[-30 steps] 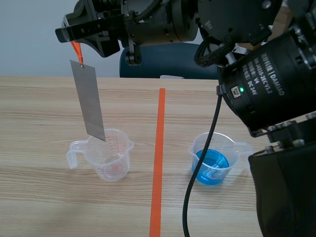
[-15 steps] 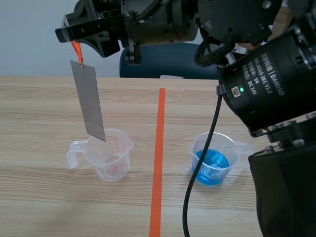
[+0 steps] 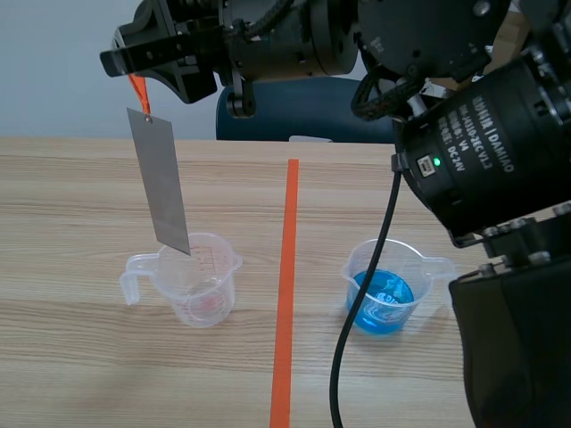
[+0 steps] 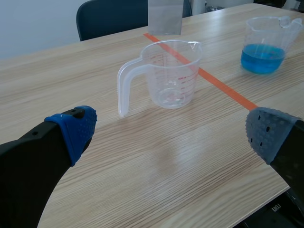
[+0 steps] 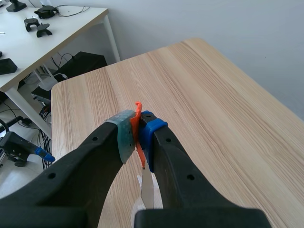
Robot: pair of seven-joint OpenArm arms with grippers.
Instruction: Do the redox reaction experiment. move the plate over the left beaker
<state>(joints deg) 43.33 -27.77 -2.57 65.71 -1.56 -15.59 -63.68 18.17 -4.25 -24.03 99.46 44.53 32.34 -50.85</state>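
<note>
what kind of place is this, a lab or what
Probably a robotics lab or test room: a wooden table with taped marks, a white desk strewn with cables and gear nearby, and a clear beaker and a beaker of blue liquid.

Wooden table (image 3: 71,196) bearing two beakers, well apart: clear beaker (image 3: 201,285) standing empty (handle outward), other beaker (image 3: 388,287) holding blue liquid.

Plate (image 3: 161,183): plain matte grey, orange-red tab (image 3: 138,92) at its 12 o'clock. Left beaker (image 3: 201,278), 8 o'clock in scene view: clear, red scale marks. Right beaker (image 3: 419,267), 4 o'clock: clear, blue liquid (image 3: 384,303). Table (image 3: 71,196): pale wood grain, orange-red tape line (image 3: 285,267). Right gripper (image 5: 137,137) black, pads (image 5: 124,135) dotted grey-green and blue. Left gripper (image 4: 171,137) pads (image 4: 73,130) dotted blue and grey. Chair (image 3: 294,111) dark blue.
</note>
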